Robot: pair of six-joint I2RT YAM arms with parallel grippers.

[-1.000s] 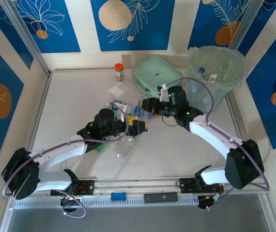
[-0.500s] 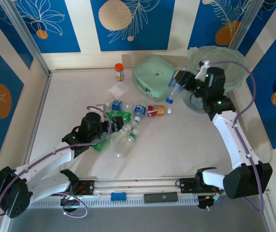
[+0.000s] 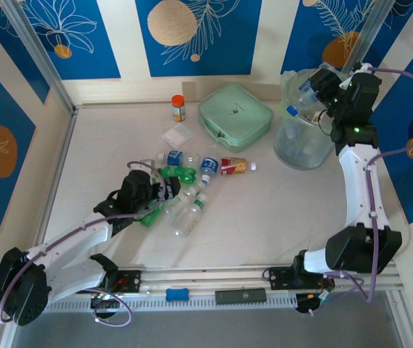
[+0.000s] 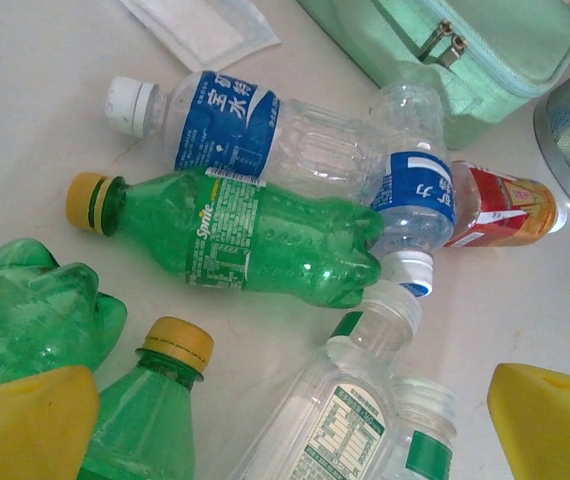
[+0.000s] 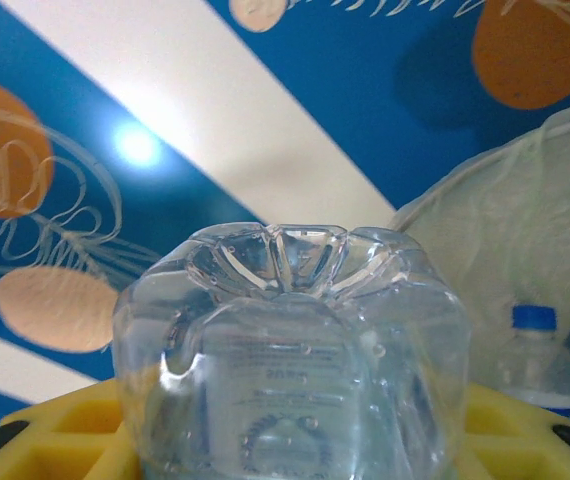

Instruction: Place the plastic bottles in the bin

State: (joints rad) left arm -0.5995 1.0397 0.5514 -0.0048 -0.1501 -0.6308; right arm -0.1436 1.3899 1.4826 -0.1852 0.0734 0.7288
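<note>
One clear bottle (image 3: 304, 98), its neck hidden behind its base in the right wrist view, sits gripped in the right jaws over the bin (image 3: 293, 148), while the left jaws, partly cut off, hang open above the other bottles (image 3: 188, 181) on the surface (image 3: 264, 210).

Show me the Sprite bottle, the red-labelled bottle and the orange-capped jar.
Sprite bottle (image 4: 233, 240), left wrist view, on its label.
Red-labelled bottle (image 4: 487, 205), left wrist view, on the red label.
Orange-capped jar (image 3: 179, 110), top external view, on its body below the cap.
</note>
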